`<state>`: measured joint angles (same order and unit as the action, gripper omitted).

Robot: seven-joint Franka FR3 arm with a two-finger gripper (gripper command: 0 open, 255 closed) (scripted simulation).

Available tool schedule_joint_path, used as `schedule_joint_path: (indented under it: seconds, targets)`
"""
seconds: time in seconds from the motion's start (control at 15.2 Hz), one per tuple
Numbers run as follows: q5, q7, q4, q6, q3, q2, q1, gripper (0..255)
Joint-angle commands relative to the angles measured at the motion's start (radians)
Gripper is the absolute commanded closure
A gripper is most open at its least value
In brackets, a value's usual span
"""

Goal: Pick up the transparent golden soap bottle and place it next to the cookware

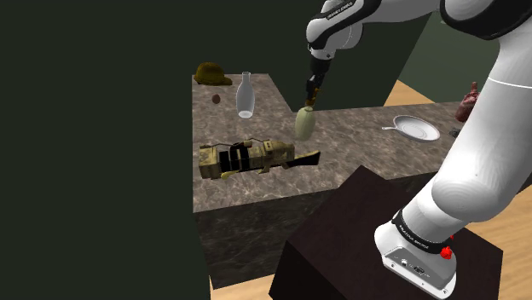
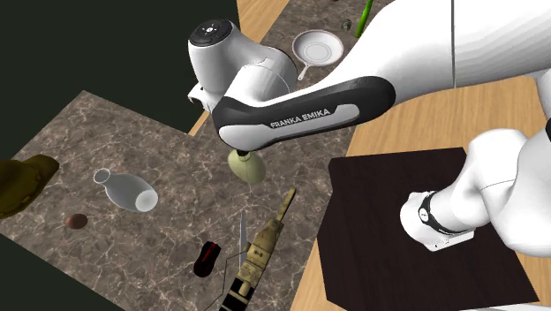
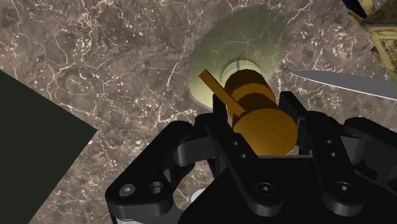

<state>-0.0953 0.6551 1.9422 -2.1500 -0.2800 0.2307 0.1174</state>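
Observation:
The soap bottle (image 1: 304, 124) has a pale yellow-green see-through body and a golden-brown pump top. It stands upright near the middle of the dark marble counter (image 1: 256, 192), and whether its base touches the counter I cannot tell. My gripper (image 1: 314, 89) comes straight down on it and is shut on the pump top. In the wrist view the fingers (image 3: 219, 124) clasp the golden cap (image 3: 261, 118) from both sides, with the bottle's body (image 3: 222, 57) below. The second exterior view has the bottle (image 2: 247, 166) under my arm. The cookware, a white frying pan (image 1: 418, 128) (image 2: 316, 47), lies towards the shoulder view's right.
A clear glass bottle (image 1: 245, 95) and a brown lump (image 1: 211, 74) stand at the counter's far end. A long camouflage-patterned object (image 1: 247, 158) lies near the front edge, with a thin grey blade (image 3: 343, 83) beside it. A dark red object (image 1: 467, 104) stands past the pan.

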Motion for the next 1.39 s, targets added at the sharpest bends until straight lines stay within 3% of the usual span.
schedule_joint_path:
  seconds: [0.0,1.32]
  targets:
    - [0.005,-0.004,-0.014,0.025,-0.001,-0.012,-0.001,255]
    - [0.037,-0.028,-0.188,0.274,-0.008,-0.091,-0.005,255]
